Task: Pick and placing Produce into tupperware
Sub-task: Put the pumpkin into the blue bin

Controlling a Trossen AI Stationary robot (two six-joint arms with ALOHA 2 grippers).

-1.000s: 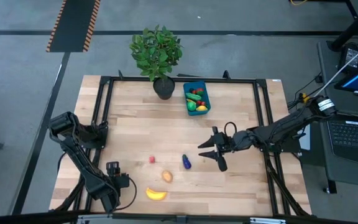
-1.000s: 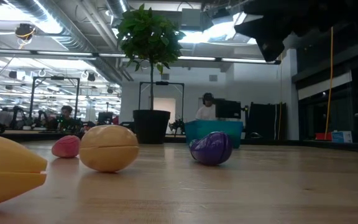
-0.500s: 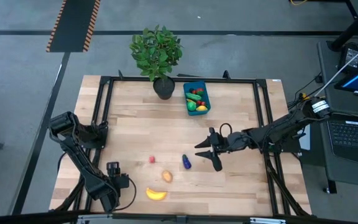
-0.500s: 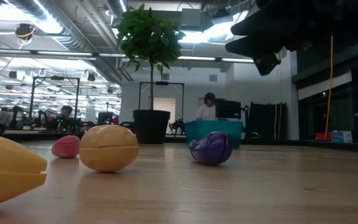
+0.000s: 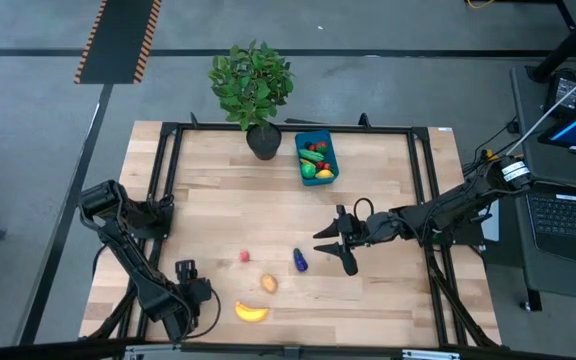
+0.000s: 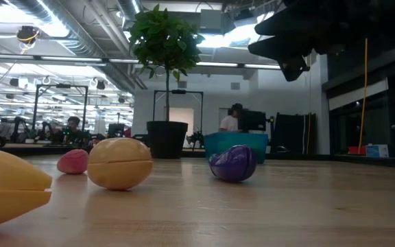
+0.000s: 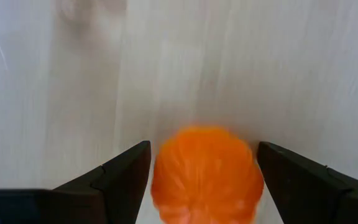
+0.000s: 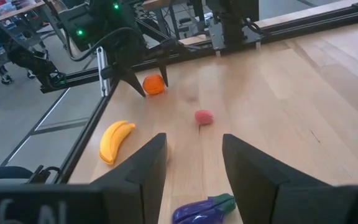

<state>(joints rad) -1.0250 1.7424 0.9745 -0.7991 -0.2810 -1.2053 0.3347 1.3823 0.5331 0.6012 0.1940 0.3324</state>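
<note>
**Two pickups being lined up**

Left gripper (image 7: pixel 202 180) is held with fingers apart, straddling the orange (image 7: pixel 205 174) at the table's near-left corner; closing is judged next. Right gripper (image 5: pixel 334 245), fingers parted and empty, hovers just beside the eggplant (image 5: pixel 299 261); descent needed. Tupperware (image 5: pixel 317 157) sits partly filled beside the plant pot (image 5: pixel 263 141).

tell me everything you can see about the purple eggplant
The purple eggplant is a small glossy toy, plastic by its look, deep purple with a green stem cap at one end. It lies on its side on the bare wooden table, touching nothing else. The right gripper hovers near it, jaws open and empty.
</note>
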